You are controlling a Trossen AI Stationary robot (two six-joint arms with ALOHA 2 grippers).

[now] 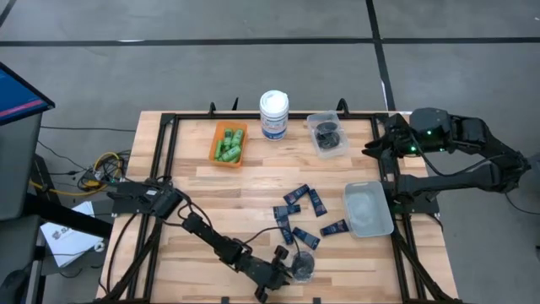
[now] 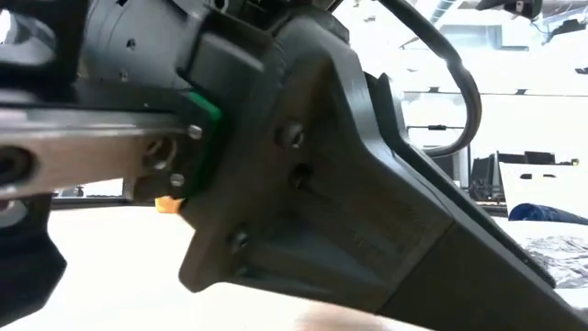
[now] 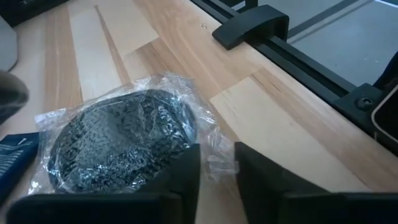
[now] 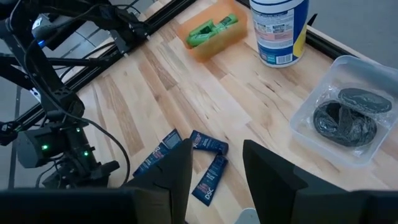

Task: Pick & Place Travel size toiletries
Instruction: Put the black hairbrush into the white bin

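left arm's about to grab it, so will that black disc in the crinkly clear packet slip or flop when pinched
Probably slippery: the packet is loose, glossy film, and the left gripper may catch only its edge. The disc looks flat, so rolling seems unlikely; the wrapper would likely flop.

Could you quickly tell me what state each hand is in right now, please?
Left hand: open, fingers at the edge of the packet holding the black disc, not yet gripping it.
Right hand: open and empty, waiting near the table's far right corner.
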